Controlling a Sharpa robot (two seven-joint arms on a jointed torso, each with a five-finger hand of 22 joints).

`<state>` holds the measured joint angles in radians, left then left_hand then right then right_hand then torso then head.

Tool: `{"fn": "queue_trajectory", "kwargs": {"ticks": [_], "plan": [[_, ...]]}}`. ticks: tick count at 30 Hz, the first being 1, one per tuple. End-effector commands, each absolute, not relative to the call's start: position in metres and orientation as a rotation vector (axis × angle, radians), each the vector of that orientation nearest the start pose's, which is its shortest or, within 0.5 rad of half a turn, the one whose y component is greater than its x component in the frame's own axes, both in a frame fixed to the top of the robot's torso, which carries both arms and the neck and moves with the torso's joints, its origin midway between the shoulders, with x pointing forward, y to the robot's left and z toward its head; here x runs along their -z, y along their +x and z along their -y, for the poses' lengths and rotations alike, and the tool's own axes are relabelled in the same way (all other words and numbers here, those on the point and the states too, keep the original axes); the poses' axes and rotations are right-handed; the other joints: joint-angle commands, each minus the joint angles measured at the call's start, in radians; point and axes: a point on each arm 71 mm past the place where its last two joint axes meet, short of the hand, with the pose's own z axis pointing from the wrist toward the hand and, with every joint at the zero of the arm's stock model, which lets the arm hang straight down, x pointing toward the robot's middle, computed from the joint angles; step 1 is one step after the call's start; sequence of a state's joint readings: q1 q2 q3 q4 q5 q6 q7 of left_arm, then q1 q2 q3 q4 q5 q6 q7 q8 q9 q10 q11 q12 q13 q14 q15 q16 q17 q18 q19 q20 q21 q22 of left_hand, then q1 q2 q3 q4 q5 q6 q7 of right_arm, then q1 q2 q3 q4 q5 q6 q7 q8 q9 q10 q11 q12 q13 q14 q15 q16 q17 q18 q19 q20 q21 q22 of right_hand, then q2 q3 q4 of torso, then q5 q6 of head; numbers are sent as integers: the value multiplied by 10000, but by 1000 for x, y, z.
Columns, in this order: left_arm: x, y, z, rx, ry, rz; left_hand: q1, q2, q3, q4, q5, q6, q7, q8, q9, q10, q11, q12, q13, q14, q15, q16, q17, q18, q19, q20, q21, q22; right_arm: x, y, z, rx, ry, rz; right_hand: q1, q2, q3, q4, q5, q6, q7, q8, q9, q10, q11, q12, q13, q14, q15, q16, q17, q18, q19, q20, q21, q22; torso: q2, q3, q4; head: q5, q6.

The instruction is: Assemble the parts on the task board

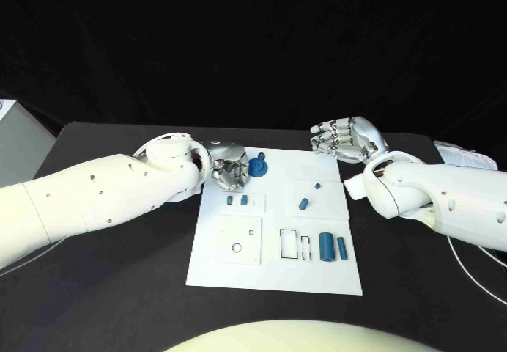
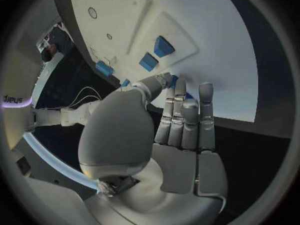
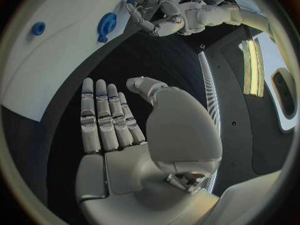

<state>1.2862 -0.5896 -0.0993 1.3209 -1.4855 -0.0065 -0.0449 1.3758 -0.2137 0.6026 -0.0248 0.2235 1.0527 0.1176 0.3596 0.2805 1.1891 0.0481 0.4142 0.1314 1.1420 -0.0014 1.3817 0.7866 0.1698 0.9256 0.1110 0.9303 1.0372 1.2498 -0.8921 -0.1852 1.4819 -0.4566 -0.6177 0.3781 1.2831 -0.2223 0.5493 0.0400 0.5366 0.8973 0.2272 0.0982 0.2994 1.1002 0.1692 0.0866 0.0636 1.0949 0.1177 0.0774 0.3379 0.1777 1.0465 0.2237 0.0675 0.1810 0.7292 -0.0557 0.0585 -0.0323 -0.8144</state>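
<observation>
The white task board (image 1: 275, 275) lies in the middle of the black table. A blue gear-like part (image 1: 258, 169) lies near its far left corner. My left hand (image 1: 227, 167) is right beside that part, fingers curled and most likely holding something; in the left wrist view a sliver of the blue part (image 2: 172, 79) shows between thumb and fingertips. Two small blue parts (image 1: 238, 199) sit side by side further in. Two more (image 1: 304, 204) (image 1: 317, 185) lie to the right. Two blue cylinders (image 1: 334, 247) stand in a row lower right. My right hand (image 1: 343, 139) hovers off the board's far right corner, empty.
Outlined recesses (image 1: 239, 240) (image 1: 296, 244) mark the board's near half. White papers (image 1: 461, 155) lie at the table's right edge and a white box (image 1: 16, 128) at the left edge. A thin cable (image 1: 475, 271) curves along the right side.
</observation>
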Motion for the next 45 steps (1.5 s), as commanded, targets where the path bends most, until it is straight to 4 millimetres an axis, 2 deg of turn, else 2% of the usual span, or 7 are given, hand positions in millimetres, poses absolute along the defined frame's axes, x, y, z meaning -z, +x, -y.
{"fn": "queue_trajectory", "kwargs": {"ticks": [1,19,27,36,45], "plan": [[196,511,-118,6543,4972,-19152,57,46,-87,-4,-35,125,-27,94,72,100,-60,165,113,70,-67,95,105,145,36,-46,-58,-12,194,486,254,-10840,6415,-13966,-31,99,24,-38,60,70,80,-67,-15,60,0,-64,-6,2,37,-36,-9,38,52,-6,40,-7,2,-4,0,-1,-14],[196,511,-119,6510,4934,-18948,-67,-6,-205,79,-107,67,-48,46,112,-56,-65,361,319,10,-80,141,60,133,38,-73,-126,-38,194,487,254,-10844,6421,-13971,-31,99,24,-38,60,70,80,-67,-15,60,0,-64,-6,2,37,-36,-9,38,52,-6,40,-7,4,-6,5,-5,-30],[196,514,-122,6404,4803,-18913,-51,127,-191,154,-101,-106,19,-72,110,-323,18,366,403,-121,-23,117,-84,127,43,-57,-187,-63,194,487,254,-10848,6418,-13968,-31,99,24,-38,60,70,80,-67,-15,60,0,-64,-6,2,37,-36,-9,38,52,-6,40,-7,3,-6,-1,-3,-19],[197,515,-123,6364,4744,-19100,-17,197,-172,230,-94,-469,217,-386,55,-812,253,111,404,-564,165,-61,-684,114,8,54,-300,-97,194,486,254,-10851,6419,-13968,-31,99,24,-38,60,70,80,-67,-15,60,0,-64,-6,2,37,-36,-9,38,52,-6,40,-7,-2,-3,5,-1,-26],[198,513,-122,6476,4779,-19276,74,246,-116,194,-84,-444,232,-409,62,-814,267,46,393,-633,186,-93,-764,119,-4,79,-314,-94,194,486,253,-10865,6417,-13972,-31,99,24,-38,60,70,80,-67,-15,60,0,-64,-6,2,37,-36,-9,38,52,-6,40,-7,3,-5,4,-5,-40]]}}
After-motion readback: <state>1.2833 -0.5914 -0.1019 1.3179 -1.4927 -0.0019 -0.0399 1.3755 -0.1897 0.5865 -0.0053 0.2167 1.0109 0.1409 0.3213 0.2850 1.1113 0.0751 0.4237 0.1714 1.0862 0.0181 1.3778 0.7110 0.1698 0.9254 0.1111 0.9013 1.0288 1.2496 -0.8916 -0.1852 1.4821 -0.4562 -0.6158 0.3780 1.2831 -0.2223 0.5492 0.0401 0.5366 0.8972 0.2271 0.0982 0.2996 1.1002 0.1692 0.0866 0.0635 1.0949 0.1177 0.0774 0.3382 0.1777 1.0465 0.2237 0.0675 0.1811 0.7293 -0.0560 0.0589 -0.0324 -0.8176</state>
